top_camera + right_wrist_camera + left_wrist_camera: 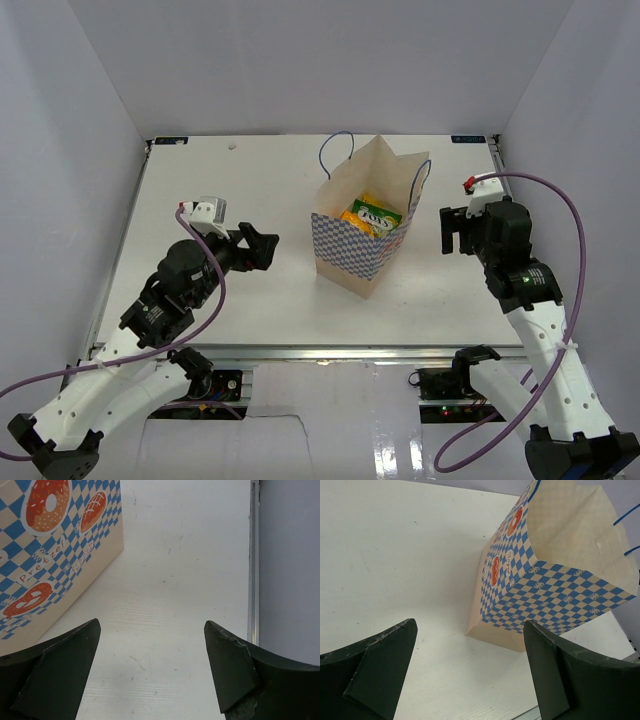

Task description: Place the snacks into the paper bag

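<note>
I see the tall tan kraft paper bag with a blue-and-white checkered upper part and thin blue cord handles [352, 262]. It stands upright with its mouth open, and donut and pretzel pictures are printed on its sides. Inside it lie yellow and green snack packets [372, 217].

The left gripper [262, 248] has its jaws spread wide and empty. The bag is ahead of them, a little to the right, not touching. Wide white table [230, 190] lies to their left.

The right gripper [455, 232] is also wide open and holds nothing. The bag's wall is near its left jaw. Beyond its right jaw run the metal edge rail [254, 560] and a pale wall [290, 555].
</note>
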Robot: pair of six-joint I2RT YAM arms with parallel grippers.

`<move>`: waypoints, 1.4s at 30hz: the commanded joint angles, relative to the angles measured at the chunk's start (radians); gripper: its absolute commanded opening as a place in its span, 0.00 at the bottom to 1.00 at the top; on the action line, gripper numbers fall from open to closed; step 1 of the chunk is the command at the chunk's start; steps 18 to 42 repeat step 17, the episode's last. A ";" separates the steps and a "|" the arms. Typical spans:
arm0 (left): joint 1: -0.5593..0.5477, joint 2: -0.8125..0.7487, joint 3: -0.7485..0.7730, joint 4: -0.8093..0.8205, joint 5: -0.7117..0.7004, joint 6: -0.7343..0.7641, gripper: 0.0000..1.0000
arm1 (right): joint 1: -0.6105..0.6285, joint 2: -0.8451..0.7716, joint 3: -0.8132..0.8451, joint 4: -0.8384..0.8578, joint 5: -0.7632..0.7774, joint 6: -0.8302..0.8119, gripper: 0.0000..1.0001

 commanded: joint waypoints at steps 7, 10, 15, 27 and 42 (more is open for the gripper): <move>0.003 0.015 0.015 0.009 -0.021 -0.018 0.98 | -0.006 -0.055 -0.041 0.049 0.104 0.001 0.90; 0.003 0.024 0.018 0.014 -0.019 -0.017 0.98 | -0.006 -0.059 -0.053 0.068 0.124 -0.029 0.90; 0.003 0.035 0.009 0.027 -0.006 -0.015 0.98 | -0.006 -0.070 -0.078 0.115 0.138 -0.069 0.90; 0.003 0.037 0.007 0.029 0.000 -0.015 0.98 | -0.006 -0.075 -0.078 0.115 0.112 -0.069 0.90; 0.003 0.037 0.007 0.029 0.000 -0.015 0.98 | -0.006 -0.075 -0.078 0.115 0.112 -0.069 0.90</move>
